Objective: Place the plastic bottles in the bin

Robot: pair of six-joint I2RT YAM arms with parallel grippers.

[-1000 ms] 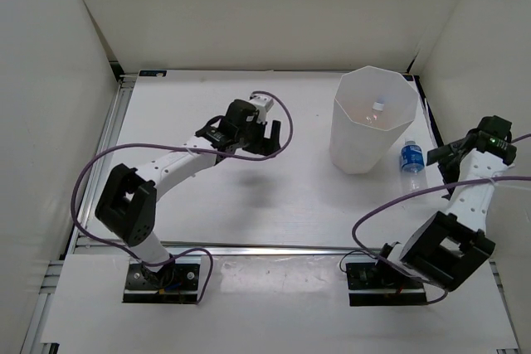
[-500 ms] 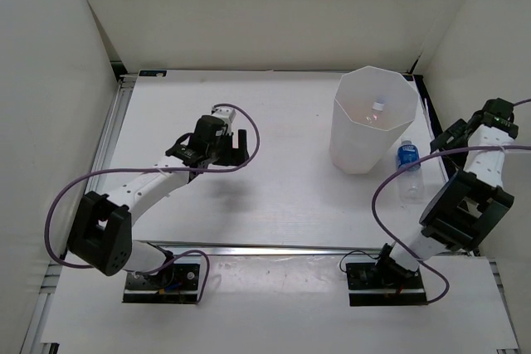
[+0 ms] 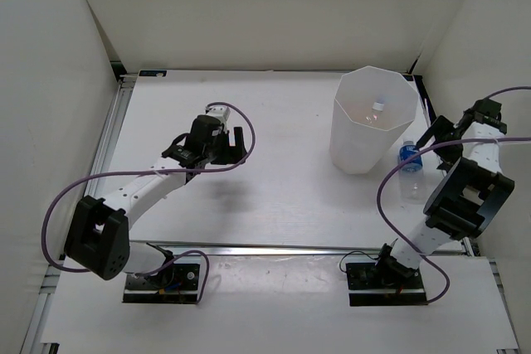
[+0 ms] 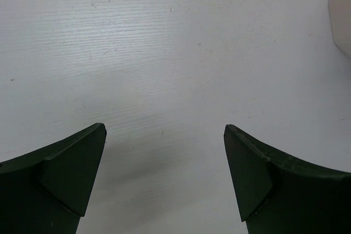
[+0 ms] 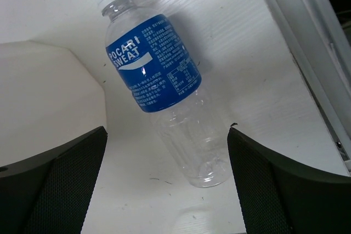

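Observation:
A clear plastic bottle with a blue label [image 5: 153,64] lies on the table, just right of the bin [image 3: 342,101]; the top view shows it [image 3: 410,157] beside the bin's base. My right gripper [image 5: 167,130] hangs over its clear lower half, open, jaws standing either side without touching; from above it [image 3: 437,140] sits close by the bottle's right. Inside the bin a bottle with a white cap [image 3: 378,106] shows. My left gripper [image 3: 236,147] is open and empty over bare table left of centre, its jaws [image 4: 163,127] wide apart.
The bin's white wall [image 5: 49,91] stands close on the left of the right gripper. A metal rail [image 5: 307,36] runs along the table's right edge, with the enclosure wall behind it. The bin's side [image 4: 343,15] shows at the far right of the left wrist view.
The left arm has drawn back leftward from the table's middle. The right arm has lifted its elbow and swung its wrist toward the back, over the blue-labelled bottle.

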